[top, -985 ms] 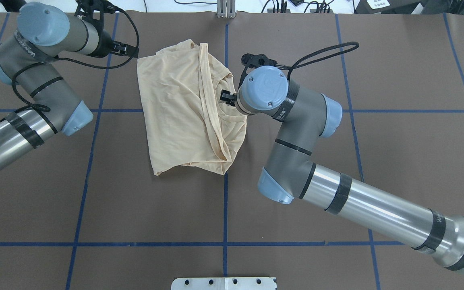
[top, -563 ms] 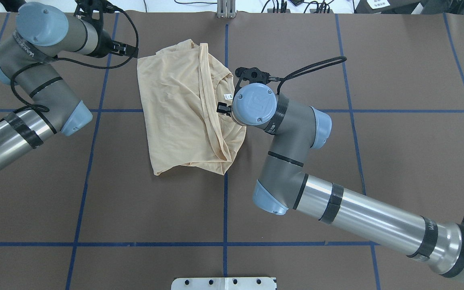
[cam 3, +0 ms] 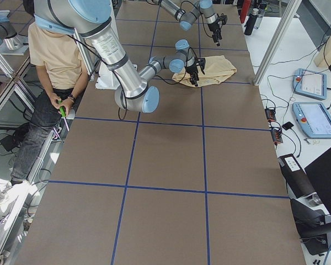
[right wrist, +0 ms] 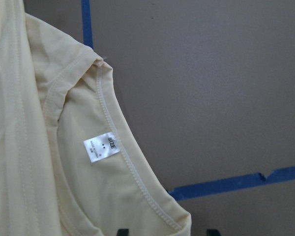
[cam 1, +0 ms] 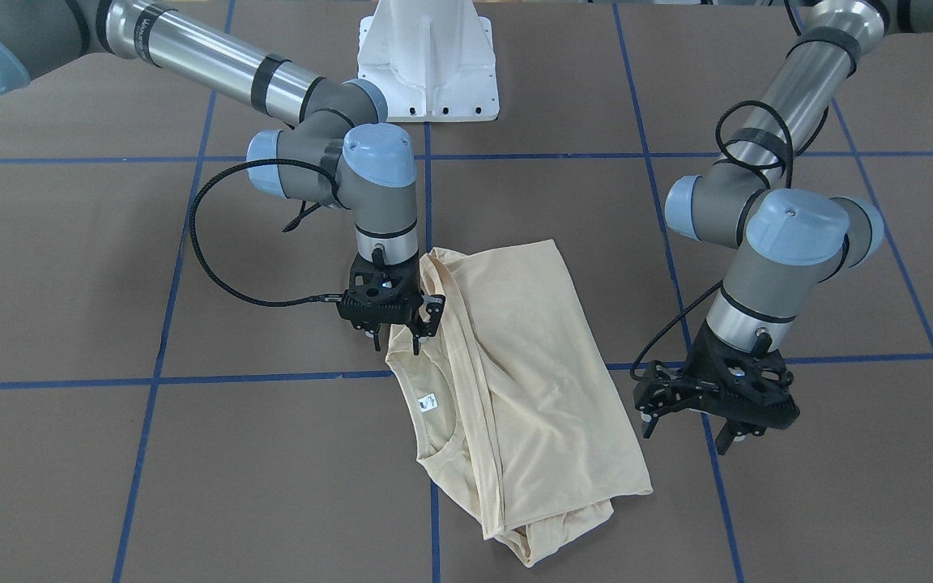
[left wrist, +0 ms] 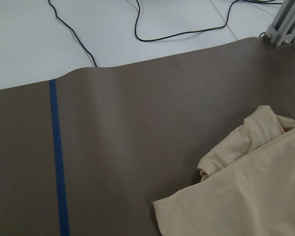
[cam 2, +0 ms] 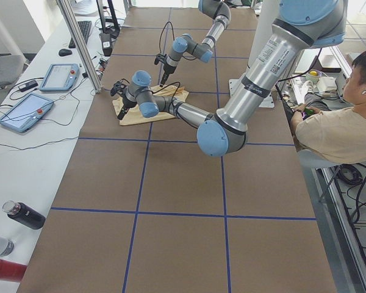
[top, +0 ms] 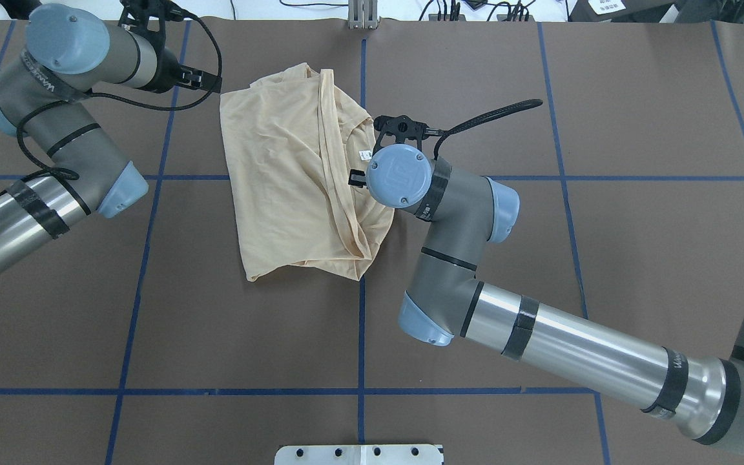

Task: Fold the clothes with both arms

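right gripper [cam 1: 396, 342], fingers spread, has come down over the t-shirt [cam 1: 523, 364] collar edge; left gripper [cam 1: 689, 431], spread too, beside t-shirt. grasp likely next.

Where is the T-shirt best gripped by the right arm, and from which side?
Pinch the ribbed collar edge beside the neck label, coming down from above. The T-shirt lies limp on the table, so only a thick seamed rim offers a bite, and this one sits inside the open right gripper.
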### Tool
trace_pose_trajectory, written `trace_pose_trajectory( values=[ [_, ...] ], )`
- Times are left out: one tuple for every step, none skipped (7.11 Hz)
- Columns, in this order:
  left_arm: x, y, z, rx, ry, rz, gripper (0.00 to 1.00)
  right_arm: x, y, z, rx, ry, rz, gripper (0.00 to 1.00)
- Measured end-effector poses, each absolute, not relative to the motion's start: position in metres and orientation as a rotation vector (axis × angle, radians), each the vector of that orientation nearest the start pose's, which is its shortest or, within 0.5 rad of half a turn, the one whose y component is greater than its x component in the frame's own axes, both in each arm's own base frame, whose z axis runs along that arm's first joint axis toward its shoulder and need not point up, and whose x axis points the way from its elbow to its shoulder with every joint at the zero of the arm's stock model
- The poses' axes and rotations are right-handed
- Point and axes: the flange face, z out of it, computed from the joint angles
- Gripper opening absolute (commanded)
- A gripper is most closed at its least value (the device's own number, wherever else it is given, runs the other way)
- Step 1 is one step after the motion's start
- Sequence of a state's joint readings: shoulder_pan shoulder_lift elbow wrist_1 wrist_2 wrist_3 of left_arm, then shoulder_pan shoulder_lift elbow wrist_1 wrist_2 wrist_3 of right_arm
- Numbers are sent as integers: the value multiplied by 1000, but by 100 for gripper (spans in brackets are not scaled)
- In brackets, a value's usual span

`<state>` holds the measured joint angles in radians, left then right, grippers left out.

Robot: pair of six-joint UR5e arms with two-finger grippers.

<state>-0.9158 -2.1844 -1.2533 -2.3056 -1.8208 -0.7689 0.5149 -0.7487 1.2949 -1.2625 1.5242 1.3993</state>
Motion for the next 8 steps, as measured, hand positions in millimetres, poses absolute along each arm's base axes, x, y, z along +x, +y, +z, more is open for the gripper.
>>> trace_pose_trajectory(
  values=[
    [373,-664,360,627,841,26,100,-619,-508,237,330,-793,342,10],
    [373,-664,360,627,842,26,100,-621,-508,236,329,-793,341,0],
    [373,-664,360,627,842,25,100,-622,-507,237,328,-792,340,0],
    [373,-664,359,627,842,25,100,-621,-506,237,327,-794,339,0],
    [373,-664,359,628,844,23,100,-618,-504,237,327,-798,332,0],
    [373,-664,359,627,845,21,100,-611,-499,242,329,-805,322,0],
    [373,-664,358,627,846,19,100,-598,-489,249,332,-817,314,0],
    [373,-664,358,626,848,16,100,-585,-473,253,334,-835,302,12]
  ],
)
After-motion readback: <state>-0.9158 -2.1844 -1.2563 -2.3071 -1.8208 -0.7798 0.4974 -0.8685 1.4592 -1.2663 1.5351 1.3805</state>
